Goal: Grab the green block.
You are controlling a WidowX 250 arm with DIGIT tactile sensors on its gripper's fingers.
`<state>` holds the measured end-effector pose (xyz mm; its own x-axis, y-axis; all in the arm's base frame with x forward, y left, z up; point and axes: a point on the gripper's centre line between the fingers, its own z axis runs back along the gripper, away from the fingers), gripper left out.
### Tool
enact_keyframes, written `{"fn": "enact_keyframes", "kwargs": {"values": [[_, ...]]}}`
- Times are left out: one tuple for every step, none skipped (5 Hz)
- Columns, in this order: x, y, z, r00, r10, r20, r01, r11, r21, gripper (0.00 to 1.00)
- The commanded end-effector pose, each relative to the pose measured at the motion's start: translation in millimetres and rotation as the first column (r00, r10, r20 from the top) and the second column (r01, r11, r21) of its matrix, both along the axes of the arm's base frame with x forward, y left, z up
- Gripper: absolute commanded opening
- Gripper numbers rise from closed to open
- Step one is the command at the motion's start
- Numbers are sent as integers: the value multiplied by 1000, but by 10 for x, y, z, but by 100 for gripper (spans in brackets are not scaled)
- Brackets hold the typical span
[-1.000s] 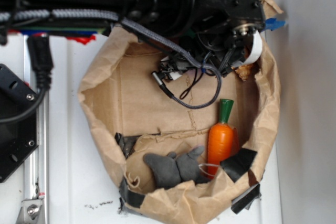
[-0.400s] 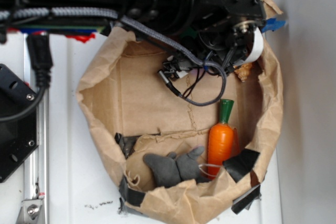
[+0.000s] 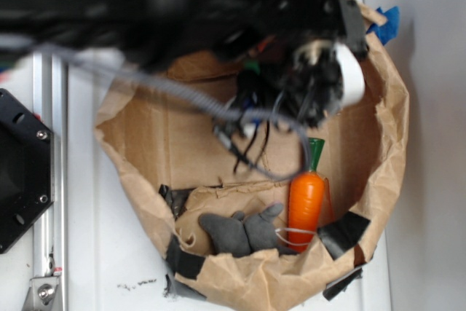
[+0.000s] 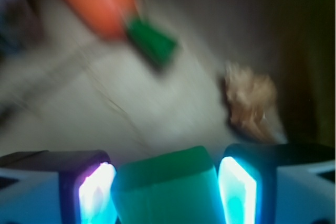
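The green block [image 4: 167,187] sits between the two fingers of the gripper [image 4: 167,195] in the wrist view, filling nearly the whole gap. Its smooth top face and near end show at the bottom middle of that view. The glowing finger pads [image 4: 237,190] stand close against its two sides; the right pad looks pressed to the block, while a thin dark line shows at the left one, so the hand is nearly closed around the block. The block is lifted off the floor, though the picture is blurred.

Ahead of the fingers and to their left lies a toy carrot [image 4: 94,1], its orange body angled away and its dark green top [image 4: 152,40] pointing back toward the hand. Ahead and to the right is a small tan seashell [image 4: 251,98].

In the exterior view the black arm and gripper [image 3: 317,89] are smeared by motion and hang over the far part of a brown paper bag [image 3: 145,136], opened out like a shallow bowl. The block itself is hidden there. The carrot [image 3: 306,198] lies just below the gripper, beside a grey cloth lump [image 3: 240,231]. Black tape patches [image 3: 348,231] mark the bag's rim.
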<state>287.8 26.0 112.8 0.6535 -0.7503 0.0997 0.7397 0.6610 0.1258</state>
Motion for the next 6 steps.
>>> {"fn": "enact_keyframes", "kwargs": {"values": [[89,-300,540,888,460,-10,-460,886,-50,0],[44,-347,557,833,553,-3,-552,832,-51,0],[-34,-309,619,727,687,3,-684,724,-94,0],[-391,-374,611,722,692,21,-686,719,-112,0],[-442,-360,619,710,704,8,-697,704,-134,0],[-404,-323,621,695,719,21,-713,692,-113,0]]}}
